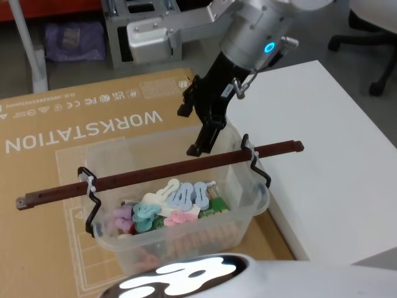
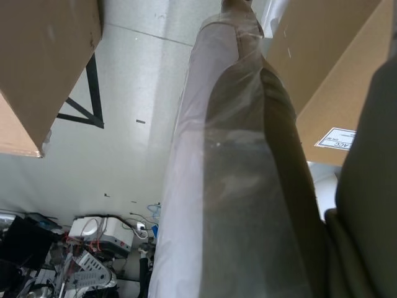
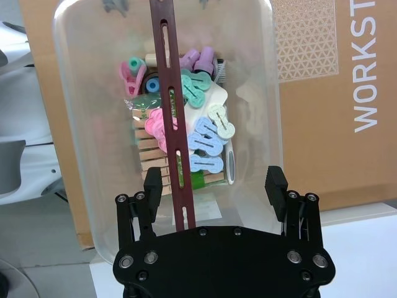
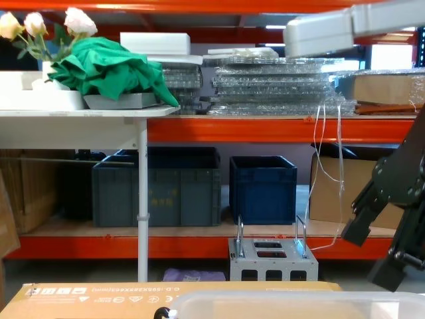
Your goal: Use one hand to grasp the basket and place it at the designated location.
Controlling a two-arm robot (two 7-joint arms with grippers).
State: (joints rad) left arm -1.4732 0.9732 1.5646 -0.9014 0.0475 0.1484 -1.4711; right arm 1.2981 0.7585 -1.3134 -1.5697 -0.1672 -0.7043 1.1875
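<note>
The right pincer (image 3: 214, 181), fingers apart, hovers just above the bar (image 1: 155, 175) of the basket (image 1: 248, 205), which sits directly below it on a cardboard box (image 1: 56, 161) beside the counter (image 1: 335, 155).

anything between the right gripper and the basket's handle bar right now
Nothing visible does. The right gripper hangs open over the handle bar, with one finger to each side of it in the right wrist view. The coloured clips lie lower, at the bottom of the basket, out of the path.
</note>
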